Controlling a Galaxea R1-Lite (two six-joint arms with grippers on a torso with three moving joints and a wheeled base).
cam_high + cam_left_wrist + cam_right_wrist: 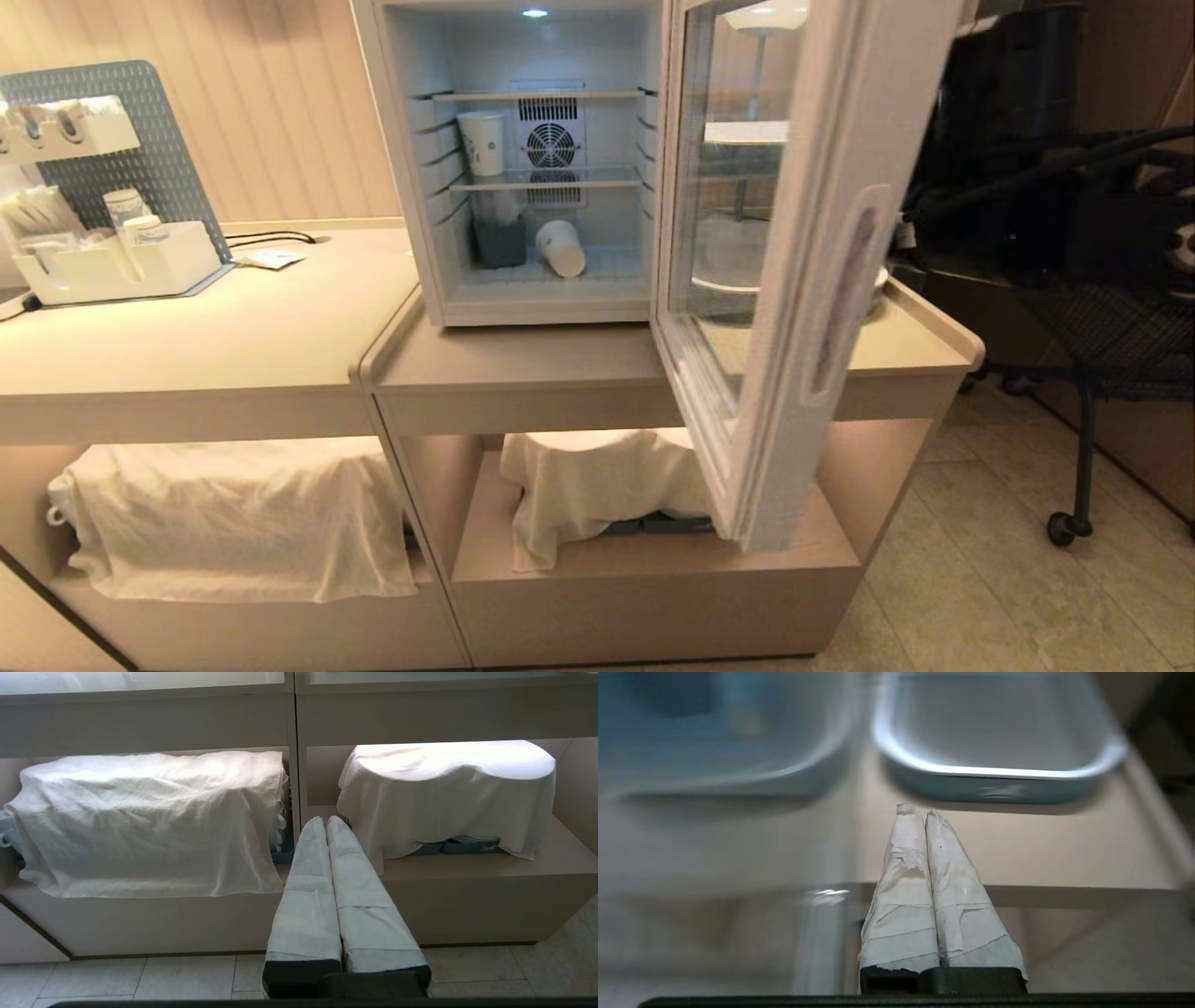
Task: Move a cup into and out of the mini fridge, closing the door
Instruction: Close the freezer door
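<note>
Mini fridge (425, 187) door (794, 280) open, cup (482, 143) on shelf, both hands pressed together

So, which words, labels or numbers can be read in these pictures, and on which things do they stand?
No text can be read in any view.
Cup on the fridge shelf: a blue print, too small to read.
Cups in the left organizer: marks too small to read.
Paper on the counter: too blurred to read.
Door: no label shows.
</note>
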